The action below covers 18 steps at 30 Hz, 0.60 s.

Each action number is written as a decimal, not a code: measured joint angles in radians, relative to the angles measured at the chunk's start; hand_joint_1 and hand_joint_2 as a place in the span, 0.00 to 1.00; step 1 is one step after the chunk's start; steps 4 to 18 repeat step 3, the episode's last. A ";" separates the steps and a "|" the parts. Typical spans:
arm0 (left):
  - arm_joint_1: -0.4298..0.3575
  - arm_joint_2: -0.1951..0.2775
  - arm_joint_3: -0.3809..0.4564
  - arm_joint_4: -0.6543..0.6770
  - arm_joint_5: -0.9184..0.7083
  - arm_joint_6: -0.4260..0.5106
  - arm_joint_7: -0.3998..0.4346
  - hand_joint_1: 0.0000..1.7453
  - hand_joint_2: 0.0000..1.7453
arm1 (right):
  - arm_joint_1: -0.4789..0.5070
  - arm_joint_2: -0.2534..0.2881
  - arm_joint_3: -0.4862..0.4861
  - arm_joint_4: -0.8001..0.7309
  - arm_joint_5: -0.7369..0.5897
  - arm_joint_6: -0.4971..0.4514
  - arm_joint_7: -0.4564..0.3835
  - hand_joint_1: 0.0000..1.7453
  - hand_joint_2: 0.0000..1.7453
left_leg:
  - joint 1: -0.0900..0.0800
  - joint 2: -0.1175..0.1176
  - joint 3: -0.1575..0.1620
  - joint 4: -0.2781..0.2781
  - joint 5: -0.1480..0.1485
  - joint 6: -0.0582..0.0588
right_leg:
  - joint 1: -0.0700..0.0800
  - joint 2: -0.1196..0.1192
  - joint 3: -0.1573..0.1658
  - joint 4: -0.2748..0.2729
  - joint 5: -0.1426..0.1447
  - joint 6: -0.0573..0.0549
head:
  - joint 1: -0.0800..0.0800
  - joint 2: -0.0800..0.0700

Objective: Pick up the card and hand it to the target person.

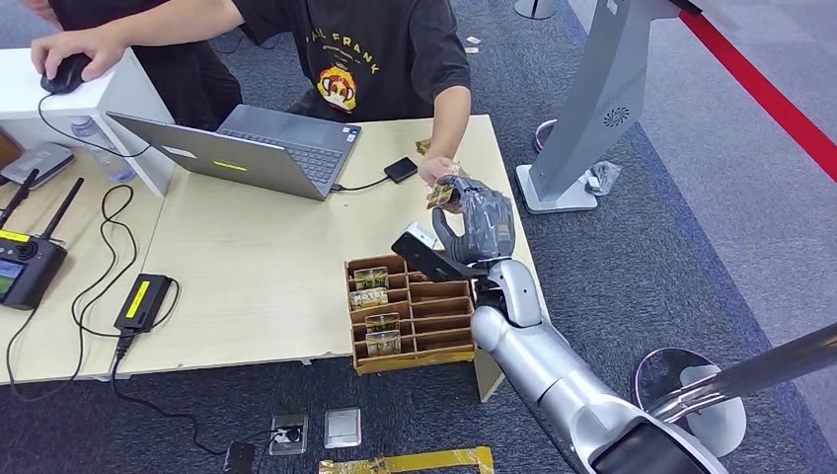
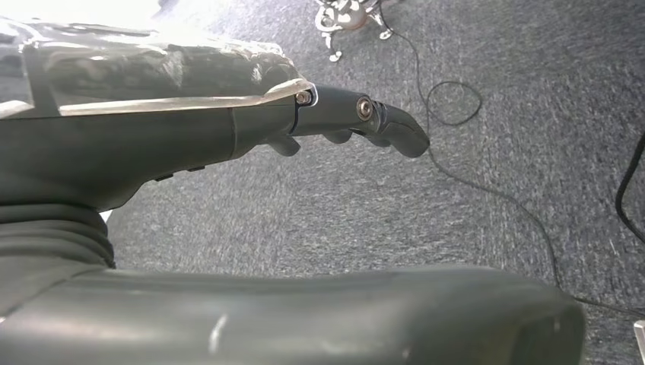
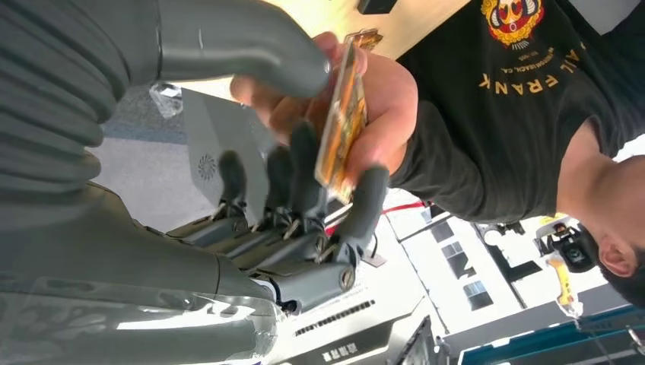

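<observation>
The card [image 1: 439, 190], orange and gold, stands on edge above the table's far right corner. My right hand [image 1: 479, 217] is raised there and is open, with the card [image 3: 342, 114] between the thumb and the dark fingers [image 3: 363, 199]. The seated person's hand [image 1: 440, 168] in the black T-shirt grips the same card from the other side, with the person's hand [image 3: 388, 99] wrapped round its edge. My left hand [image 2: 342, 114] hangs over the grey carpet, fingers loosely extended with nothing in them.
A brown divided box [image 1: 410, 314] with several cards sits at the table's [image 1: 247, 267] near right edge. A laptop [image 1: 266, 148], a small black device [image 1: 400, 169], a remote controller [image 1: 25, 267] and a power brick [image 1: 141, 301] lie leftward. A grey kiosk stand [image 1: 592, 109] rises beyond the table.
</observation>
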 joint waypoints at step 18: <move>0.001 0.000 -0.004 0.000 0.008 0.001 -0.005 0.00 0.00 | 0.010 0.004 -0.001 -0.008 0.024 -0.003 0.000 0.00 1.00 | 0.000 0.000 0.000 0.000 0.000 0.000 | 0.000 0.000 0.000 0.000 0.000 0.000 | 0.000 0.000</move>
